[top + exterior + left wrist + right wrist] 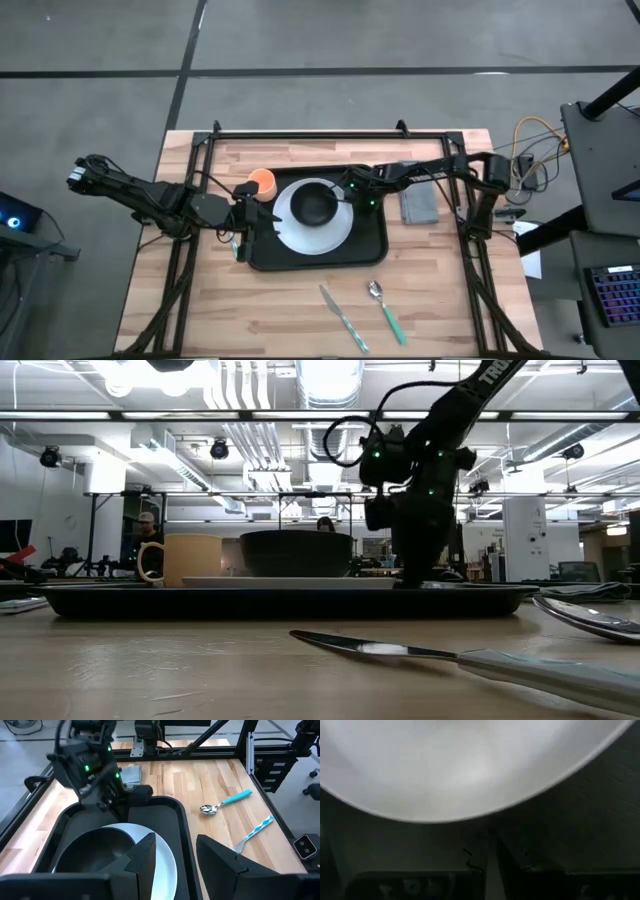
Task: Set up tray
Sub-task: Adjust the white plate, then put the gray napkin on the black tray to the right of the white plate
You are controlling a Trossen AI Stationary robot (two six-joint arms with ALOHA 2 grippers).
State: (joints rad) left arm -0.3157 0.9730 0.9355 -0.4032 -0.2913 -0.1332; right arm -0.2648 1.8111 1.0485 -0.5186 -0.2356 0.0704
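One black tray [370, 245] sits mid-counter, carrying a white plate [335, 232] with a dark bowl [315, 205] on it and an orange cup [262, 181] at its far-left corner. Right end effector [352, 192], fingers nearly together, is down on the tray beside the plate; left end effector [172, 857], fingers apart, waits at the tray's left rim. Cutlery looks next: spoon [383, 305] and knife [342, 318] lie on the counter [440, 310] in front of the tray, with the napkin [418, 205] to its right.

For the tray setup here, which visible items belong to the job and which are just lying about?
Part of the job: tray, white plate, black bowl, orange cup, knife, spoon, grey napkin.

Lying about: cables, keyboard.
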